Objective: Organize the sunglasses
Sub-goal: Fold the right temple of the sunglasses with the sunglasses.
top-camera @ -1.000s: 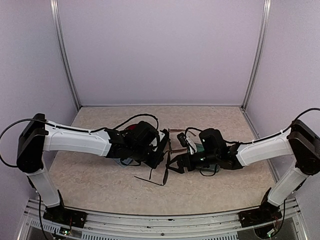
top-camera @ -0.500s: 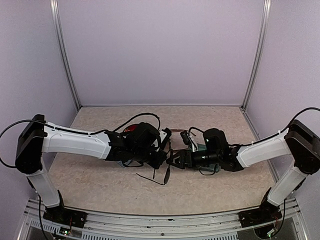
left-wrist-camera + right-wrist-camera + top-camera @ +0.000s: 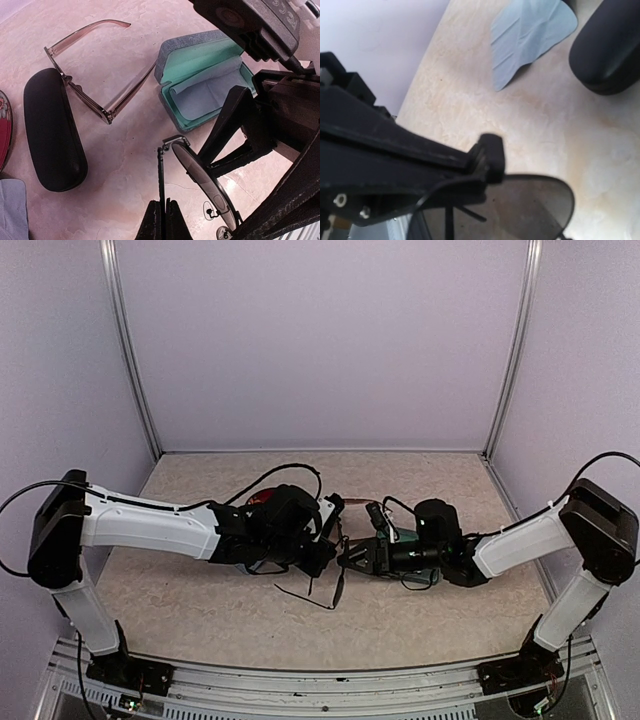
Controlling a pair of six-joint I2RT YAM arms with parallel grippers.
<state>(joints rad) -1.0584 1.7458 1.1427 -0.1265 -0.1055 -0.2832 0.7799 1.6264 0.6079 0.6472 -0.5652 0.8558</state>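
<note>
Where your two arms meet, black sunglasses (image 3: 197, 172): nearest item to the bases, slim frame, unfolded, near the table's middle between both grippers. Thin temples trail toward the near edge in the top view. You cannot tell whether their tips touch the table (image 3: 200, 610).
Left gripper (image 3: 162, 210): your fingers are pinched tight on one thin temple of the black sunglasses, partway along it.
Right gripper (image 3: 348, 560): your fingers stand apart, one on each side of the black frame's front, with a lens in the gap. No view lets you confirm contact.
Black case (image 3: 52, 130): closed, oblong, flat on the table beneath your left wrist.
Loose cloth (image 3: 530, 30): light blue, spread on the table near one end of the black case.
Reddish-brown sunglasses (image 3: 75, 84): unfolded, lying on the table between the two cases. The front sits just beside the black case and one temple tip ends at the other case's corner.
Grey-blue case (image 3: 192, 42): open, lid raised, teal lining, beyond your right gripper.
Folded cloth (image 3: 200, 97): light blue, inside the grey-blue case.
Red object (image 3: 4, 125): a sliver at the frame edge past the black case. You cannot identify it.
</note>
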